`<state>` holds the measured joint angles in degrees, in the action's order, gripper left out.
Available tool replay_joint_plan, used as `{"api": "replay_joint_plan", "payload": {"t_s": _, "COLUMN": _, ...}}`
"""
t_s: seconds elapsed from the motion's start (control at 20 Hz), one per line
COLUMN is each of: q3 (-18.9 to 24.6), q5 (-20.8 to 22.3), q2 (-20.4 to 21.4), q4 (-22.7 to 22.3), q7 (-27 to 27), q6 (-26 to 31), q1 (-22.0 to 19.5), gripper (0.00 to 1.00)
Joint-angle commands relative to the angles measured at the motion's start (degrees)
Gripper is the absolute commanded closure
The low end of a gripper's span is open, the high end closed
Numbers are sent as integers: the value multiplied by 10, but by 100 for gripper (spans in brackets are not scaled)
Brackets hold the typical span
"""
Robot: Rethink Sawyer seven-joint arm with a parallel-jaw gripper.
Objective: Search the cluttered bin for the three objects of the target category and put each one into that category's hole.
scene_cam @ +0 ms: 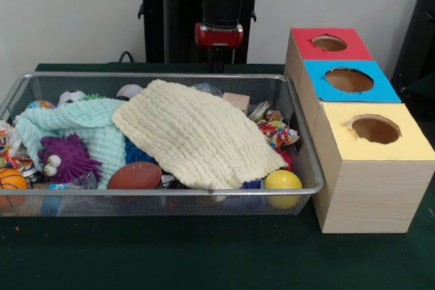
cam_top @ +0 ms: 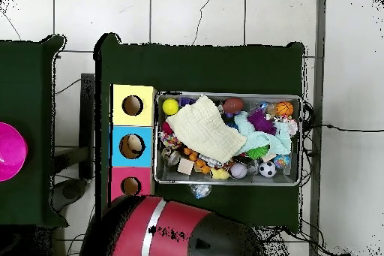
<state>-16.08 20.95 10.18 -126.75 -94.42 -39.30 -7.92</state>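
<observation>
Tool (scene_cam: 216, 64) hangs just behind the bin's far rim; can't tell from either view how it's set. Nearest it, along the wire mesh bin (scene_cam: 163, 77)'s back wall: a white ball (scene_cam: 129, 90) and a tan block (scene_cam: 237, 101), both part hidden. Next out, a cream waffle-knit cloth (scene_cam: 197, 134) drapes the bin's middle and a mint cloth (scene_cam: 85, 127) lies beside it, both soft and loose. Farther from the tool: spiky purple toy with eyes (scene_cam: 64, 157), brown football (scene_cam: 134, 175), smooth yellow ball (scene_cam: 283, 183), mini basketball (scene_cam: 11, 183), crinkly colored wrappers (scene_cam: 275, 130). Target category isn't given, so I can't name the three objects; judged likely under the cloths. Off to the tool's side on the green counter (scene_cam: 204, 256), three wooden boxes with round holes: red (scene_cam: 329, 43), blue (scene_cam: 349, 79), yellow (scene_cam: 374, 129). Risks: a grab snags cloth and drags clutter out; round balls roll or slip; mesh catches the tool on a deep reach; wrong hole picked.
</observation>
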Motion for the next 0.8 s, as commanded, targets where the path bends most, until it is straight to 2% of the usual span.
{"api": "replay_joint_plan", "payload": {"t_s": 0.05, "q3": 17, "q5": -62, "q2": -34, "q4": 117, "q7": -92, "q6": -145, "q1": 3, "gripper": 100}}
{"api": "replay_joint_plan", "payload": {"t_s": 0.35, "q3": 14, "q5": -66, "q2": -66, "q4": 134, "q7": -89, "q6": -182, "q1": -1, "gripper": 100}}
{"api": "replay_joint_plan", "payload": {"t_s": 0.8, "q3": 13, "q5": -59, "q2": -103, "q4": 169, "q7": -76, "q6": -137, "q1": -15, "gripper": 100}}
